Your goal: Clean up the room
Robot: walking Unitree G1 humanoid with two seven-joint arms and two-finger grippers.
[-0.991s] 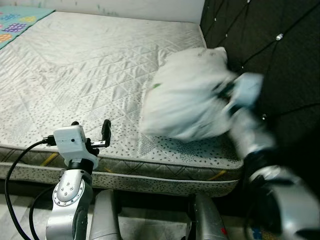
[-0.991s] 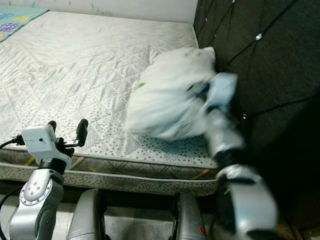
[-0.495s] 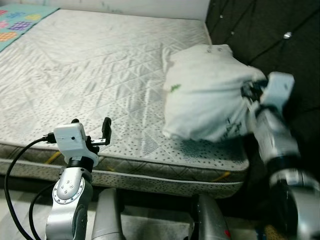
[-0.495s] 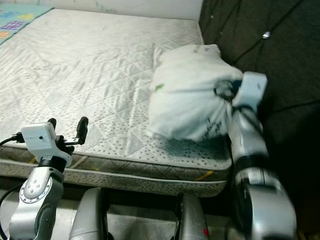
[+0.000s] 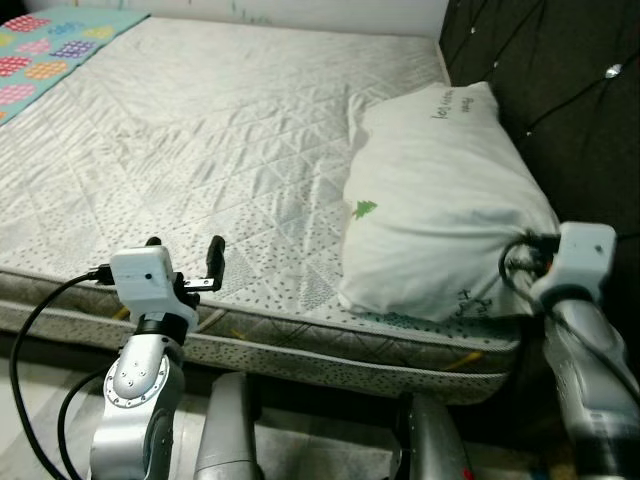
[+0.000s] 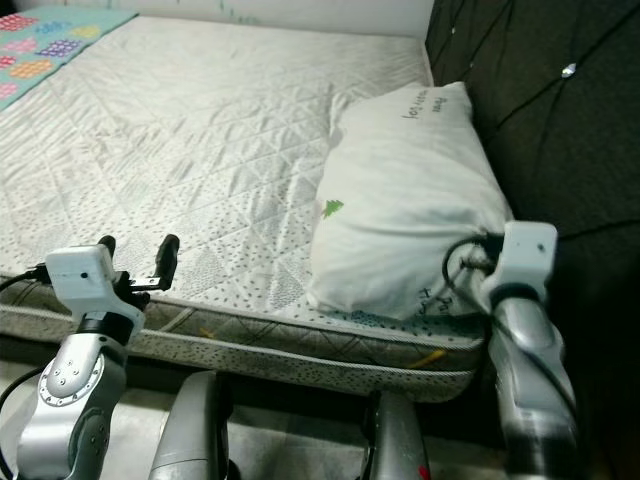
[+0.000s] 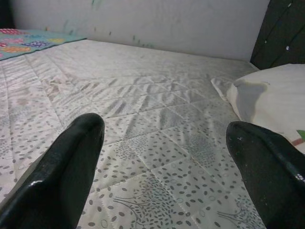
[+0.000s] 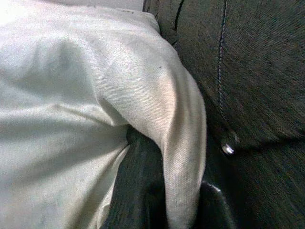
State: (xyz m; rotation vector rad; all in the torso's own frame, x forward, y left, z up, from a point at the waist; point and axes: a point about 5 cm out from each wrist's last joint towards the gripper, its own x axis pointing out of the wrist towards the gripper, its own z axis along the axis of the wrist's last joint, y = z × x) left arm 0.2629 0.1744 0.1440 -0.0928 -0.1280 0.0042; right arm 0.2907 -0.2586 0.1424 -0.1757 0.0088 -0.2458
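A white pillow (image 5: 440,200) with a small green tree print lies flat on the grey quilted mattress (image 5: 200,130), along its right side against the dark headboard (image 5: 560,80). My right gripper (image 5: 515,262) is at the pillow's near corner, by the mattress's front edge. In the right wrist view its black fingers (image 8: 138,191) are shut on a fold of the pillow fabric (image 8: 71,95). My left gripper (image 5: 185,245) hovers open at the mattress's near edge, nothing between its fingers (image 7: 66,167).
A colourful play mat (image 5: 60,50) lies on the mattress's far left corner. A pale wall (image 7: 167,24) runs behind the bed. The tufted headboard stands close on the right of my right arm.
The right arm has swung the pillow to the right and down, so it now rests flat by the headboard. The left arm has held still. The camera has shifted slightly.
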